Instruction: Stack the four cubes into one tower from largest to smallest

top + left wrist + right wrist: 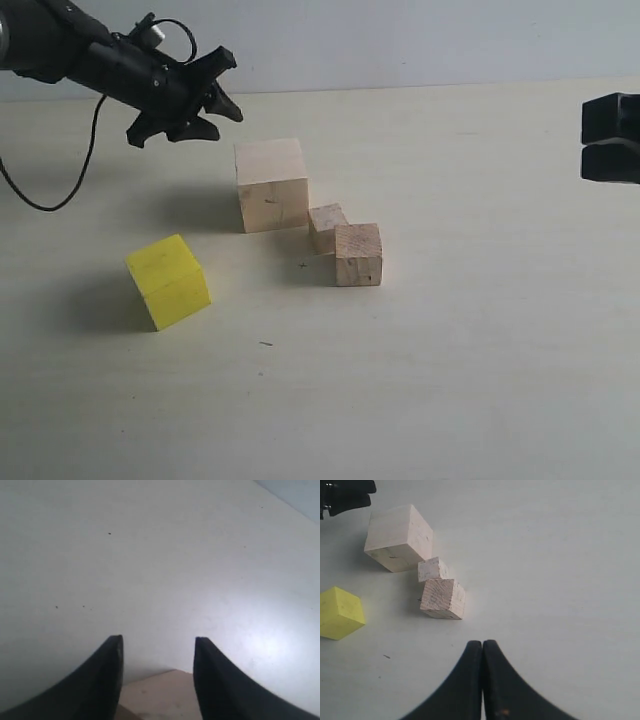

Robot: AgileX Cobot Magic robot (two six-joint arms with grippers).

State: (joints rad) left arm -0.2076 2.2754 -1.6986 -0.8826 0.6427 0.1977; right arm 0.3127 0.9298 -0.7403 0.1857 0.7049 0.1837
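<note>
Shows, in the exterior view, the left gripper (228, 88) raised off the table (480, 380), fingers spread and nothing clamped between them. Places the large pale wooden cube (272, 185) just below and ahead of those fingertips, near but untouched. Puts the yellow cube (168, 282) on the left arm's side of the pale cube, well apart from that gripper, alone and turned corner-on. Sets the smallest wooden cube (326, 225) just beside the pale cube, on the side away from the left gripper, and the second small wooden cube (358, 255) right against it, farther off again, making a slanting row of three. Has all four resting singly on the table, none on top of another. Shows, in the left wrist view, two dark fingers (107, 680) standing apart over the tabletop, with a patch of pale wood (160, 695) low between them, probably the top of the large cube. Shows, in the right wrist view, the right gripper (482, 642) with its jaws pressed together, empty, above the table. Finds the second small cube nearest ahead of its tips, the smallest just beyond that, the pale cube beyond again, and the yellow cube off toward the left arm's side, all well clear of the closed tips. Catches the left gripper's dark tip at the far corner past the pale cube.
</note>
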